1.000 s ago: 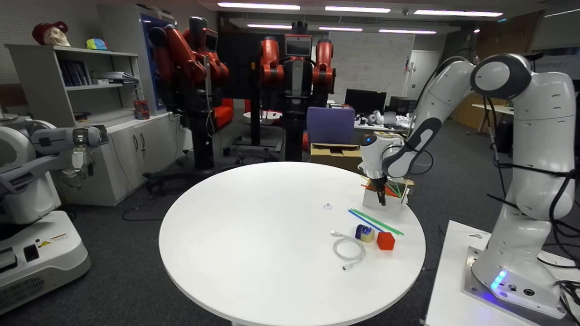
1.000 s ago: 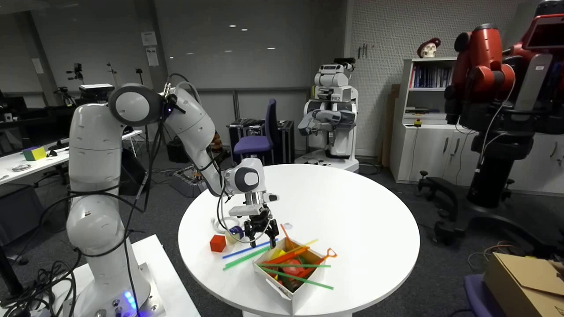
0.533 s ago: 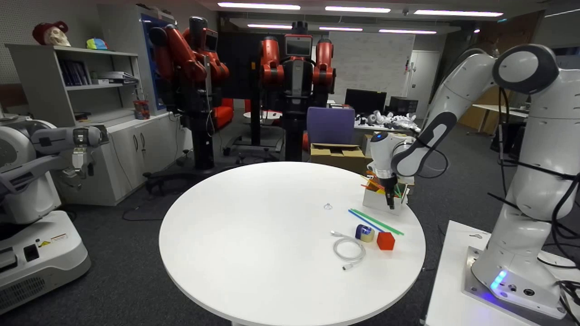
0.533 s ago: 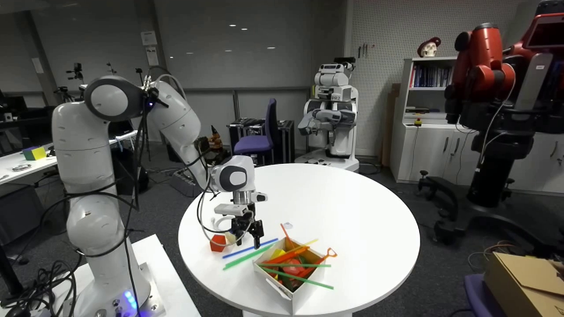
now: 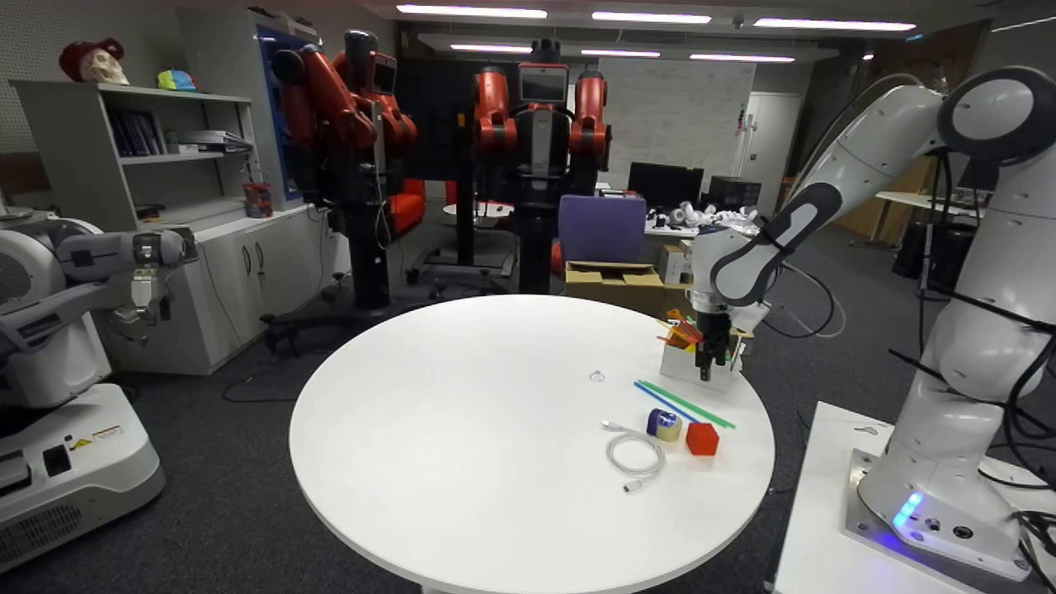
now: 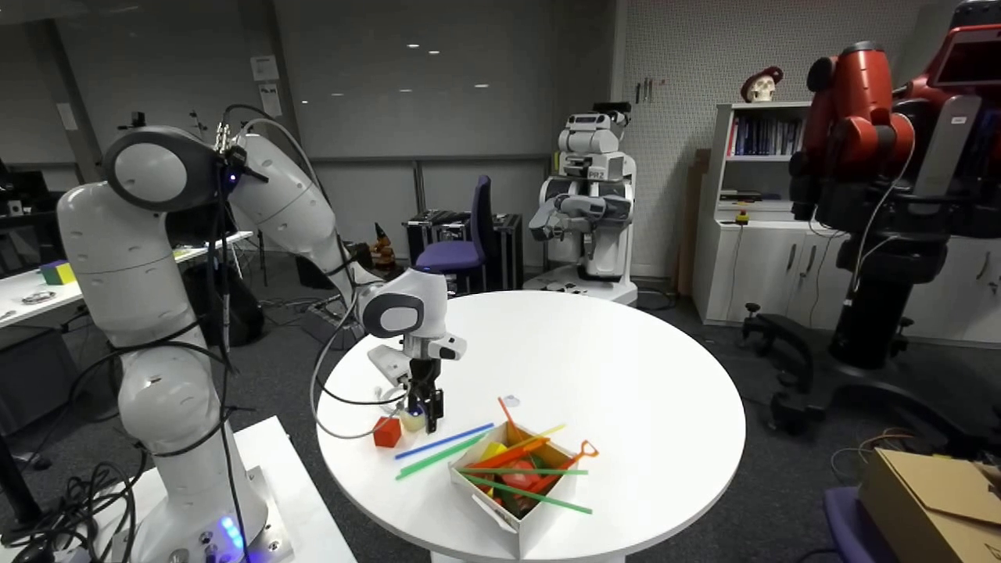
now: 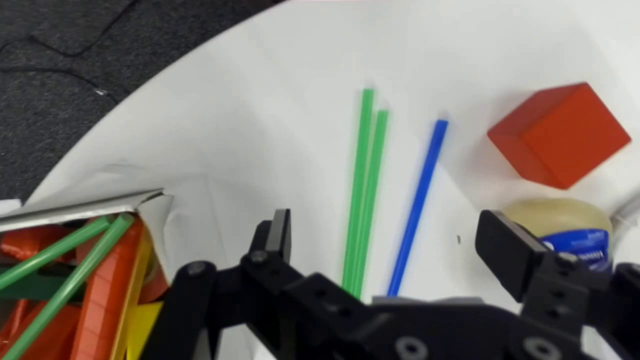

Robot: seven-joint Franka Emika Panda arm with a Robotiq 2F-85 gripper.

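My gripper (image 7: 384, 225) hangs over the white round table, its fingers spread wide with nothing held. Below the gap, in the wrist view, lie two thin green sticks (image 7: 367, 190) side by side and a blue stick (image 7: 422, 190) at a slight angle to them. The right finger covers part of a small yellowish jar (image 7: 540, 217) with a blue label; beyond it sits a red cube (image 7: 565, 135). In an exterior view the gripper (image 6: 432, 414) appears beside the jar, above the table. The lower ends of the sticks are hidden behind the gripper body.
An open white box (image 6: 543, 532) full of coloured toys and sticks stands near the table edge. A coiled white cable (image 5: 635, 454) lies beyond the jar and cube. A small clear object (image 5: 596, 376) rests on the table (image 5: 462, 429).
The arm has drawn back toward its base, carrying the gripper away from the box to above the sticks. The hand has also turned about its upright axis. Its fingers stayed apart; the table objects did not move.
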